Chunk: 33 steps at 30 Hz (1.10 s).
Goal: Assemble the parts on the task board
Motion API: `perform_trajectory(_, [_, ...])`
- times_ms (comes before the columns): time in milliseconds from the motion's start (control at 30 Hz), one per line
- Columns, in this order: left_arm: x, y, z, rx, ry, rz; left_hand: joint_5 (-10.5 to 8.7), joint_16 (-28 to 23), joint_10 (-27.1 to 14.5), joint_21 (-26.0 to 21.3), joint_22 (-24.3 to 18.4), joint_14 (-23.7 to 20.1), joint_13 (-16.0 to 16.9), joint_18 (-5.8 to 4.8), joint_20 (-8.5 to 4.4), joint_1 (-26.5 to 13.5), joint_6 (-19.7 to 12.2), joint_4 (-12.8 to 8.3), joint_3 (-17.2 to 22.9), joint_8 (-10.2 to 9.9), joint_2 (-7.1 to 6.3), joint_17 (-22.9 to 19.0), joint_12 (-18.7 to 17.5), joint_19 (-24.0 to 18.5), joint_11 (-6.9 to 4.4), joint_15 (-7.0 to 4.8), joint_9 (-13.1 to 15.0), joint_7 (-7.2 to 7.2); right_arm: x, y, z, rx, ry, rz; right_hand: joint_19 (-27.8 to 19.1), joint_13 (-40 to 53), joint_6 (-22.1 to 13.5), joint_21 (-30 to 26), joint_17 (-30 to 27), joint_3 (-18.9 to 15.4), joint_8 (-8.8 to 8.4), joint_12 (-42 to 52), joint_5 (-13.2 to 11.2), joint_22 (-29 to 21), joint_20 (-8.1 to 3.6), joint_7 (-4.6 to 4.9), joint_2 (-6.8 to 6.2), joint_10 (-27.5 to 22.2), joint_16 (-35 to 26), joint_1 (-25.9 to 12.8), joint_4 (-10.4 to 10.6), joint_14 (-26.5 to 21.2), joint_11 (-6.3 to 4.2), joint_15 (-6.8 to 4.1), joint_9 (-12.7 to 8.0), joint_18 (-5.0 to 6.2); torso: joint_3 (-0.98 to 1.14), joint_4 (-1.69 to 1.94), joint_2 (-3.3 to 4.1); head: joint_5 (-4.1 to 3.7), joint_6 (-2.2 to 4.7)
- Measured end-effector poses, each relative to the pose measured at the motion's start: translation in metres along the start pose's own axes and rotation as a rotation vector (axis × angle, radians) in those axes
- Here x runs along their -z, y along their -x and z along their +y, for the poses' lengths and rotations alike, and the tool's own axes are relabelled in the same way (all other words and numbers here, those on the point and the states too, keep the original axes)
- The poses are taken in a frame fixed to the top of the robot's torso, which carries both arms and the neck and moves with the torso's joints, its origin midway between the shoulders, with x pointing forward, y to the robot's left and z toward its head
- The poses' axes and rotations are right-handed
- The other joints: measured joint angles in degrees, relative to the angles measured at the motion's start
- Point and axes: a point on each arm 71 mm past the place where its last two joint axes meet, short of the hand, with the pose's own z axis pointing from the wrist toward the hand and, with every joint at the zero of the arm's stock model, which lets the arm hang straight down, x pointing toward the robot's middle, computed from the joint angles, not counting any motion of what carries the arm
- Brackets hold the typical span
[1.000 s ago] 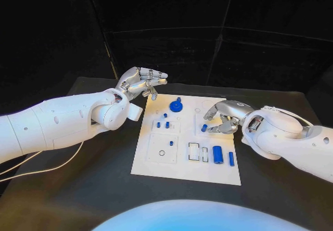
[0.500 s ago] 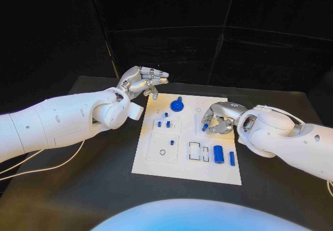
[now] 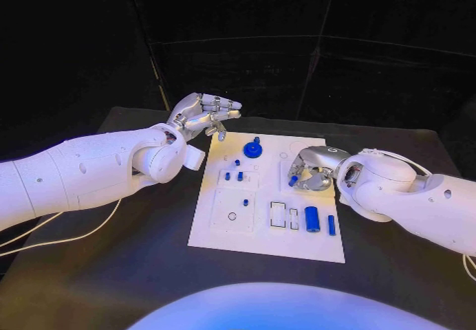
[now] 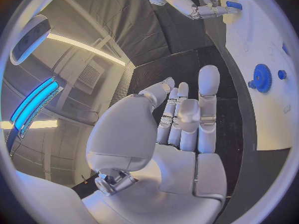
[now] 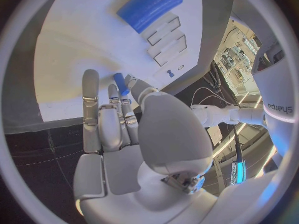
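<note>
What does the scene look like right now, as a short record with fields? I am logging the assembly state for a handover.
surface: black table
task board: white plate in the middle of the table
right hand: over the board's right side, holds a small blue peg
left hand: raised beyond the board's far left corner, holds nothing, fingers curled
blue gear: at the board's far end
large blue cylinder: lying near the board's near right edge
slim blue bar: beside the cylinder

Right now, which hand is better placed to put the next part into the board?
The right hand: it already pinches a small blue peg just over the task board. The left hand is raised beyond the board's far corner, holding nothing.
</note>
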Motion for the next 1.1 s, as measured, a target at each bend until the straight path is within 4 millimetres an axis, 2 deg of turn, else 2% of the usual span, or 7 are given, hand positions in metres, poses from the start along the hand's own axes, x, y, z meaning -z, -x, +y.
perform_trajectory(233, [0.000,0.000,0.000,0.000,0.001,0.001,0.00,0.00,0.00,-0.22,-0.13,0.00,0.00,0.00,0.00,0.00,0.00,0.00,0.00,0.00,0.00,-0.07,0.00,0.00,0.00,0.00,0.00,0.00,-0.004,-0.001,0.002,0.006,0.004,0.004,0.00,0.00,0.62,0.00,-0.01,1.14,0.00,-1.06,-0.18,0.00,0.00,0.21,0.00,0.57,0.00,0.00,0.12,0.00,0.01,0.00,-0.03,0.00,0.01,-0.02,-0.01,-0.25,-0.10])
perform_trajectory(400, [0.000,-0.001,0.000,0.002,0.001,0.003,0.00,0.00,0.00,-0.22,-0.13,0.00,-0.01,0.00,0.00,0.00,0.00,0.00,0.00,0.00,0.00,-0.07,0.00,0.00,0.00,0.00,0.00,0.00,-0.006,-0.002,0.001,0.007,0.002,0.005,0.00,0.00,1.52,0.23,0.28,1.95,0.00,-1.61,-0.31,0.00,0.00,-0.11,0.00,1.62,0.33,0.00,0.82,0.00,-0.21,0.00,-0.03,0.00,0.02,-0.02,-0.02,-0.41,-0.05])
perform_trajectory(500, [0.000,-0.001,0.000,0.002,0.001,0.003,0.00,0.00,0.00,-0.22,-0.13,0.00,-0.01,0.00,0.00,0.00,0.00,0.00,0.00,0.00,0.00,-0.07,0.00,0.00,0.00,0.00,0.00,0.00,-0.007,-0.002,0.001,0.007,0.003,0.004,0.20,0.01,2.37,0.23,0.54,2.45,0.00,-1.84,-0.53,0.01,-0.20,-0.17,0.51,2.70,0.49,-0.51,1.32,0.00,-0.37,0.00,0.00,0.01,0.02,-0.02,-0.03,-0.51,-0.03])
perform_trajectory(567, [0.000,-0.001,0.000,0.002,0.001,0.003,0.00,0.00,0.00,-0.22,-0.12,0.00,-0.01,0.00,0.00,0.00,0.00,0.00,0.00,0.00,0.00,-0.07,0.00,0.00,0.00,0.00,0.00,0.00,-0.008,-0.002,0.001,0.006,0.004,0.003,0.20,0.04,3.25,0.23,0.87,2.93,0.46,-1.84,-0.53,0.01,-0.20,-0.50,0.51,3.78,0.66,-0.51,1.49,-0.12,-0.52,-0.37,0.08,0.00,0.01,-0.01,-0.03,-0.52,-0.01])
perform_trajectory(700, [0.000,-0.001,0.000,0.002,0.002,0.004,0.00,0.00,0.00,-0.22,-0.12,0.00,-0.01,0.00,0.00,0.00,0.00,0.00,0.00,0.00,0.00,-0.07,0.00,0.00,0.00,0.00,0.00,0.00,-0.008,-0.002,0.000,0.002,0.009,-0.006,0.65,0.14,4.81,0.67,1.51,4.46,0.91,-1.85,-1.31,0.14,-0.65,-0.96,0.90,5.61,1.19,-0.12,1.06,-0.05,-1.29,-1.00,0.24,0.01,0.01,0.03,-0.03,-0.49,-0.01])
perform_trajectory(900, [0.000,-0.001,0.000,0.002,0.002,0.004,0.00,0.00,-0.42,-0.22,-0.12,0.00,-0.01,0.00,0.00,0.00,0.00,0.00,0.00,0.00,0.00,-0.06,0.00,0.00,0.00,0.00,0.00,0.00,-0.004,0.000,0.000,-0.006,0.019,-0.033,0.92,0.11,5.92,1.15,2.45,7.14,1.29,-2.50,-1.81,0.49,-0.93,-1.24,1.15,7.34,1.66,1.70,-1.31,-0.20,-1.43,-1.25,0.27,0.01,0.03,0.03,-0.06,-0.35,-0.18])
perform_trajectory(1100, [0.000,0.000,0.000,0.002,0.002,0.003,0.00,0.00,-0.42,-0.22,-0.12,0.00,-0.02,0.00,0.00,0.00,0.00,0.00,0.00,0.00,0.00,-0.06,0.07,0.00,0.00,0.00,0.00,0.00,0.004,0.004,-0.001,-0.013,0.030,-0.070,0.92,0.11,6.10,1.39,2.84,7.90,1.29,-2.92,-2.01,0.70,-0.92,-1.06,1.34,7.43,1.98,1.99,-1.77,-0.21,-1.52,-1.24,0.30,0.00,0.03,0.00,-0.10,-0.47,-0.19])
